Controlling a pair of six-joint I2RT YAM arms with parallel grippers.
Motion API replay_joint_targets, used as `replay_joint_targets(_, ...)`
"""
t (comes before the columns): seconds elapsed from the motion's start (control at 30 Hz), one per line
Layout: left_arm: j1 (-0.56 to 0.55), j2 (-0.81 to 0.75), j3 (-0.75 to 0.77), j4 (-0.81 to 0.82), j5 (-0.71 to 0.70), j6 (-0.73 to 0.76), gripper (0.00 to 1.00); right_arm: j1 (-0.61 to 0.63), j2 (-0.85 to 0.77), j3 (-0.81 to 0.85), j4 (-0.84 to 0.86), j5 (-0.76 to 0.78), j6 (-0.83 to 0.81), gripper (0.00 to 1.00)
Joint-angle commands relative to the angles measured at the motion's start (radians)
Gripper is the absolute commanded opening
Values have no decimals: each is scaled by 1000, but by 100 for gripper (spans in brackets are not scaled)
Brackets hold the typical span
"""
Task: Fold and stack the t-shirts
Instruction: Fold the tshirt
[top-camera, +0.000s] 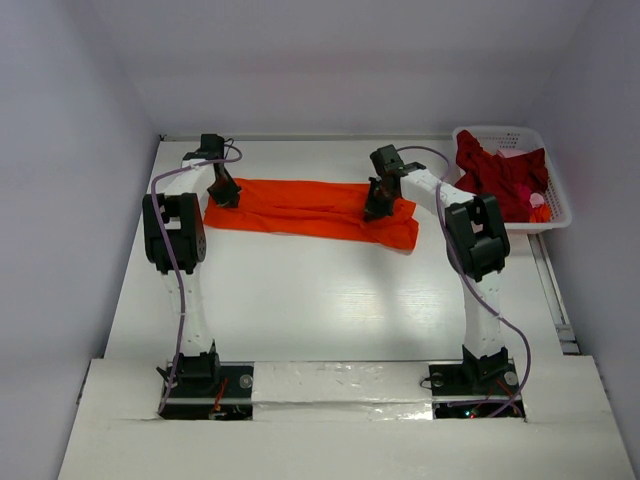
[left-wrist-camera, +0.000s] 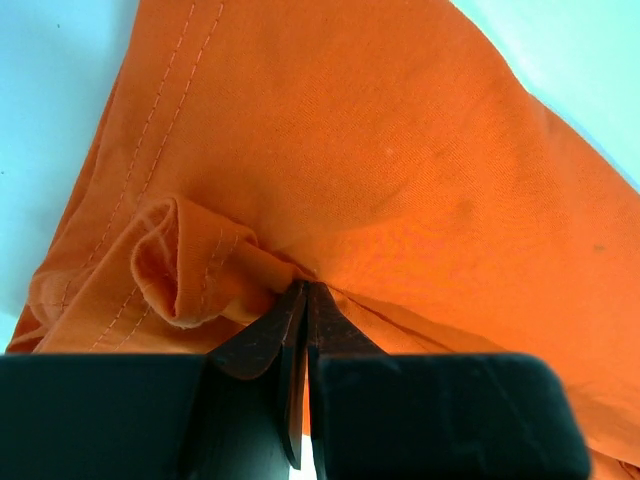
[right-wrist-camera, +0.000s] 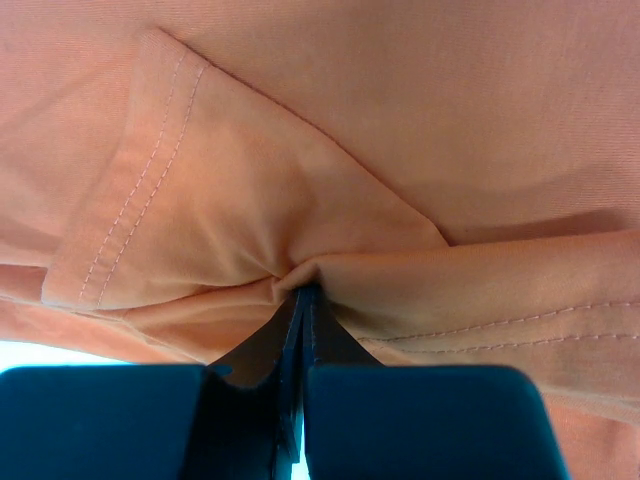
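- Currently you are pinching the orange t-shirt (top-camera: 300, 208) in the left gripper (top-camera: 224, 192) and the right gripper (top-camera: 377, 203); it is looking only part-folded.
- Crimson t-shirts (top-camera: 495, 172) are lying in the basket (top-camera: 556, 214), beyond the right gripper, not yet folded or stacked.

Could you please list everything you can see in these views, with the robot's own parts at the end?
orange t-shirt: one, bright orange, lying as a long band across the far half of the table, pinched near each end.
crimson t-shirts: a crumpled heap whose count cannot be told, dark red, inside the basket.
basket: one, white plastic lattice, at the far right corner of the table.
small bits: pink and orange, in the basket's near right part; too small to identify.
table: one, white, walled in white on three sides.
arms: two, white and black with purple cables, bases at the near edge.
left gripper: one, black, shut on a fold of the orange t-shirt.
right gripper: one, black, shut on the orange t-shirt's other end.
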Motion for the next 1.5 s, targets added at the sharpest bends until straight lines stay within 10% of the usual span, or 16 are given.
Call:
replay_joint_targets(0.0, -3, -30, -16, -30, -16, 17, 0, -1, -49, -13, 19, -14, 19, 0)
replay_joint_targets(1.47, -118, -257, -381, -113, 71, -5, 0, -84, -18, 200, -109, -81, 24, 0)
